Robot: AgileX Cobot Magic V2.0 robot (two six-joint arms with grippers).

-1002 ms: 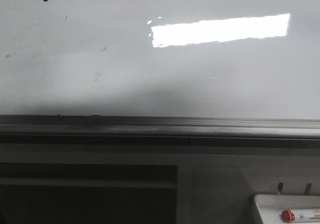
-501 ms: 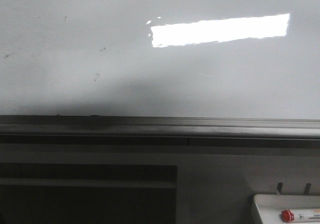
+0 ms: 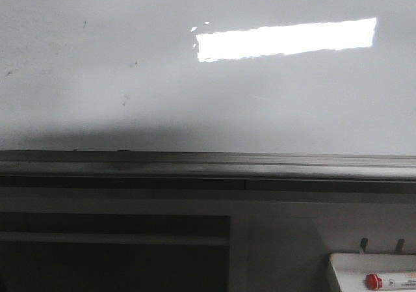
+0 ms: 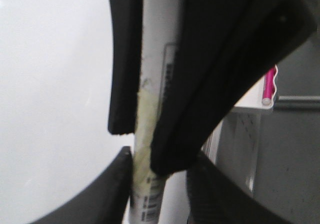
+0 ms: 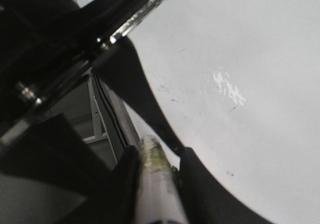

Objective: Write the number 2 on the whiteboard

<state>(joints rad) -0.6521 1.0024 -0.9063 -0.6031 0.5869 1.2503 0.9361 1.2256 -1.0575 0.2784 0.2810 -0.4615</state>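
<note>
Front view: large glossy white whiteboard [image 3: 130, 32] fills the upper frame, with a bright rectangular glare patch [image 3: 286, 39] right of centre, a few tiny dark specks [image 3: 133, 63] and a grey metal bottom rail [image 3: 208, 165]. No marker stroke of the number 2 is visible on the board in any view. A small white tray [image 3: 344, 266] at lower right holds a red-capped marker [image 3: 390, 281].

Left gripper [image 4: 150, 149]: black fingers [image 4: 125, 74] clamped on a white marker barrel [image 4: 155, 84] wrapped in yellowish tape.

Right gripper [image 5: 155, 159]: closed around the same white taped marker [image 5: 155, 189], close to the board.
</note>
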